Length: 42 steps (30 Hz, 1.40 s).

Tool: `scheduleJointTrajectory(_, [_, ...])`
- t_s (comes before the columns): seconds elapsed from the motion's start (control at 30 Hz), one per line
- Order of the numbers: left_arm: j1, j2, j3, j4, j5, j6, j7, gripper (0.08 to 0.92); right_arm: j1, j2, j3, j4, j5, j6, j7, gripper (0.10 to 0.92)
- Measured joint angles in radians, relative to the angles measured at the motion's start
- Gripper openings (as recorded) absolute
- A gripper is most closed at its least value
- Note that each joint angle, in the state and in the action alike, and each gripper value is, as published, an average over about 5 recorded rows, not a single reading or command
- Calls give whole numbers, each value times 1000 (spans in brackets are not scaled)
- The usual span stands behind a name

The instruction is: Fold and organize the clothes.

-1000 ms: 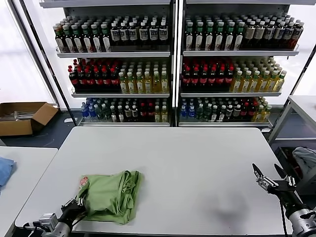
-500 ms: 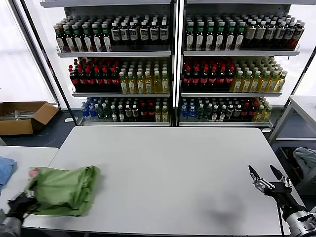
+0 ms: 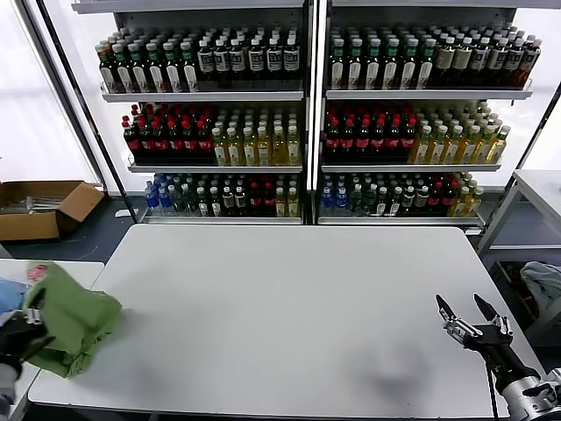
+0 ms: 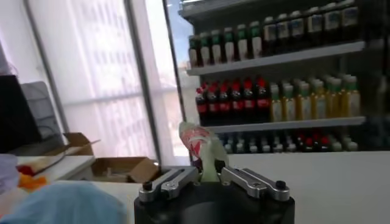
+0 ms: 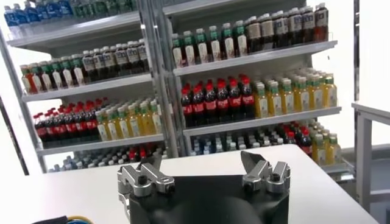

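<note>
A folded light green shirt (image 3: 72,321) with a red-and-white print hangs bunched at the main table's left edge, over the gap to the side table. My left gripper (image 3: 24,329) is shut on it at the far left. In the left wrist view the gripper (image 4: 204,175) pinches a green fold with the red print (image 4: 196,141) standing up between the fingers. My right gripper (image 3: 465,317) is open and empty above the table's front right corner. It also shows in the right wrist view (image 5: 201,170), with nothing between its fingers.
The white main table (image 3: 298,307) fills the middle. A side table (image 3: 53,272) at the left holds a light blue cloth (image 3: 7,294), which also shows in the left wrist view (image 4: 61,204). Drink shelves (image 3: 307,114) stand behind. A cardboard box (image 3: 39,206) lies on the floor.
My left gripper has carried the green shirt leftward, from the table's front left area to its left edge. The right gripper has shifted slightly and stays open.
</note>
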Motion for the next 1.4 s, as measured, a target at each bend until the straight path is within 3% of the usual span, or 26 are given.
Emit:
scheduleJointTrajectory(0.2, [-19, -94, 277, -40, 70, 23, -73, 126, 1, 2, -3, 3, -1, -2, 2, 823])
scheduleJointTrajectory(0.4, [-76, -177, 551, -2, 116, 38, -140, 126, -10, 0, -8, 15, -2, -7, 3, 823])
scheduleJointTrajectory(0.7, [-179, -246, 766, 64, 104, 36, -218, 144, -17, -14, -38, 43, -7, -22, 10, 823])
scheduleJointTrajectory(1.13, [-210, -267, 851, 43, 66, 10, -223, 496, 74, 4, -269, 28, -56, -91, 67, 823])
scheduleJointTrajectory(1.4, [-193, -246, 788, -46, 31, -2, -191, 744, 210, 34, -518, -42, -66, -165, 124, 823])
